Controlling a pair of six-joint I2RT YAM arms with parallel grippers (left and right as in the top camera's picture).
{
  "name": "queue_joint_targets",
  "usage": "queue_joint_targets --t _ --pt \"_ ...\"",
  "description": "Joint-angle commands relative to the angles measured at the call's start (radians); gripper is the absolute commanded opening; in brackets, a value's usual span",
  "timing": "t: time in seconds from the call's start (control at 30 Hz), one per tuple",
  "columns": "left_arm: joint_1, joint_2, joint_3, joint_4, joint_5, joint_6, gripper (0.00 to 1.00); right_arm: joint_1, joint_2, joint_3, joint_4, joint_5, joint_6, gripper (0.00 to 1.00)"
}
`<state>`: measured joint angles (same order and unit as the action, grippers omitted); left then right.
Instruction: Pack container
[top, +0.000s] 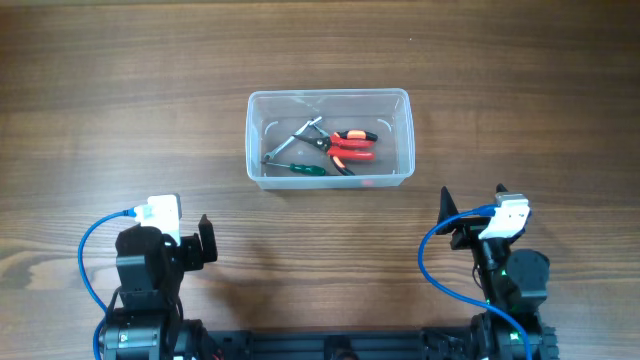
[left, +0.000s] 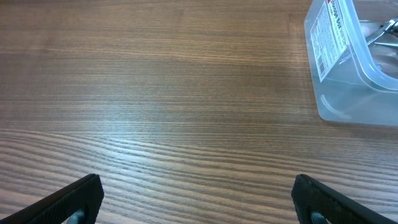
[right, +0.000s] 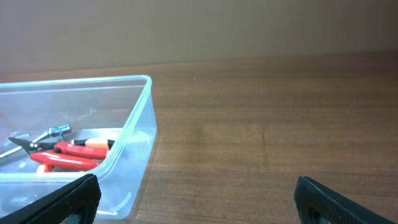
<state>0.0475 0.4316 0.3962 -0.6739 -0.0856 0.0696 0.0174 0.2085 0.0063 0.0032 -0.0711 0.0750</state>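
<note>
Sitting mid-desk (top: 120, 100), the clear plastic container (top: 258, 140), round-cornered and thick-rimmed, holds red-handled pliers (top: 352, 147), a green-handled screwdriver (top: 300, 168) and a bare metal piece (top: 297, 138). Smooth wood grain stretches on all 4 sides. The left tool (left: 199, 193) and right tool (right: 198, 193) stand spread wide, well apart from it.

The left arm (top: 145, 278) and right arm (top: 512, 275) are black and blocky. Just behind each pair of jaws sits a white box, one on the left (top: 162, 211) and one on the right (top: 510, 214). A blue cable loops back from each, left cable (top: 88, 250) and right cable (top: 428, 255). The fingers (left: 71, 198) are matte black and taper to a wedge.
</note>
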Motion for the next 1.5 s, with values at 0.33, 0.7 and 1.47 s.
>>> queue_joint_targets --t 0.33,0.7,1.47 --pt "0.0 -0.034 -0.005 -0.044 -0.002 -0.003 1.0 0.006 0.1 -0.001 0.002 -0.016 0.006 1.0" --pt "0.005 -0.414 -0.324 0.741 -0.001 0.056 1.0 0.006 0.113 -0.001 0.002 -0.016 0.006 1.0" --pt "0.005 -0.427 -0.39 0.597 0.119 0.027 1.0 0.006 0.113 -0.001 0.002 -0.016 0.006 1.0"
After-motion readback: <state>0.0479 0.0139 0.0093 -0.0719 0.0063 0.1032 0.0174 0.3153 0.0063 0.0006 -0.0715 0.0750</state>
